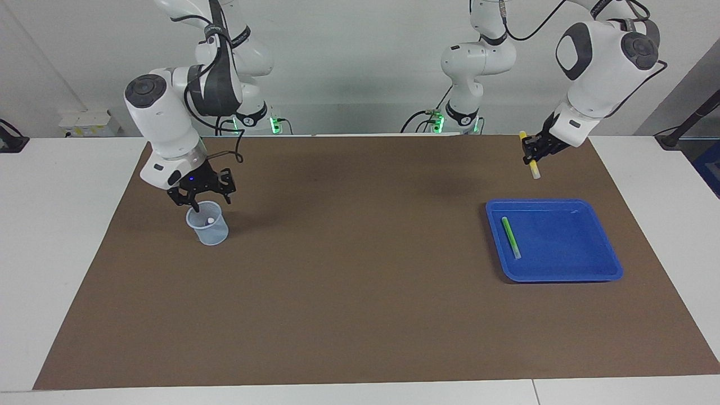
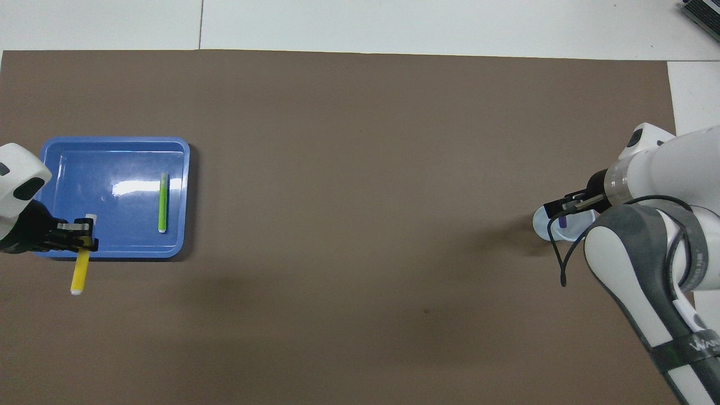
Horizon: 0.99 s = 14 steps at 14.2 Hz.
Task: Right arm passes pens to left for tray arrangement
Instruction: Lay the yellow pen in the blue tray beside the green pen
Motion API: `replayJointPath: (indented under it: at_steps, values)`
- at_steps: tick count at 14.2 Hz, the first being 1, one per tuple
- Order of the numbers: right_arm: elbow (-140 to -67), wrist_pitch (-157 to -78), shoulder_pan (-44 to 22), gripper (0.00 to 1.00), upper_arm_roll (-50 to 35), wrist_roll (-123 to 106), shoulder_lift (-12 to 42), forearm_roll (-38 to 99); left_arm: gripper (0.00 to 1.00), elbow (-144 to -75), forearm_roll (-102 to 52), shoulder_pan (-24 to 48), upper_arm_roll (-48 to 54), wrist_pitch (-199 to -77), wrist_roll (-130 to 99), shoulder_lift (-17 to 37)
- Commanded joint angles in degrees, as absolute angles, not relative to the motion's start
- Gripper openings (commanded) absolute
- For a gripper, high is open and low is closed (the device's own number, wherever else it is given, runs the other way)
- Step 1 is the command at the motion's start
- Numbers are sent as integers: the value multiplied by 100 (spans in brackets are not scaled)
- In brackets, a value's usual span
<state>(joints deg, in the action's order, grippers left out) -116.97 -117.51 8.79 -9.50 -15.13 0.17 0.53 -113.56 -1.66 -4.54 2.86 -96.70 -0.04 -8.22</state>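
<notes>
Now my left gripper [image 1: 532, 153] clamps the yellow marker pen [image 1: 529, 156] over the mat near the shallow blue plastic tray [image 1: 597, 269] (green pen [image 1: 511, 237] inside); I should lower it parallel alongside. My right gripper [image 1: 203, 194] hangs spread above the pale mesh cup [image 1: 208, 227].

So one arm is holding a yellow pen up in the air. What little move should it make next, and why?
Probably the left pincer should carry the yellow pen over the blue tray and lower it beside the green pen. It holds the yellow pen above the mat, at the tray's edge nearer the robots, and only the green pen lies in the tray.
</notes>
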Motion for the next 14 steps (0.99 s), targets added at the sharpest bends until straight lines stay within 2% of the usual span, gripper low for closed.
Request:
replayJointPath:
  at_steps: [1,4,6,14]
  values:
    - [-11672,-11917,967,61,-1046,-1573,131,-88,0,-11338,184,-597,352,-9940,473,-590]
    - [-11663,-12136,967,46,-1055,-1573,245,-132,0,-11355,299,-729,352,-10343,676,-256]
    - [-11663,-12479,975,46,-1055,-1599,447,-263,0,-11364,308,-773,352,-10598,721,-10]
    - [-11768,-12410,1019,46,-1055,-1793,510,-360,0,-11549,308,-878,352,-11539,721,693]
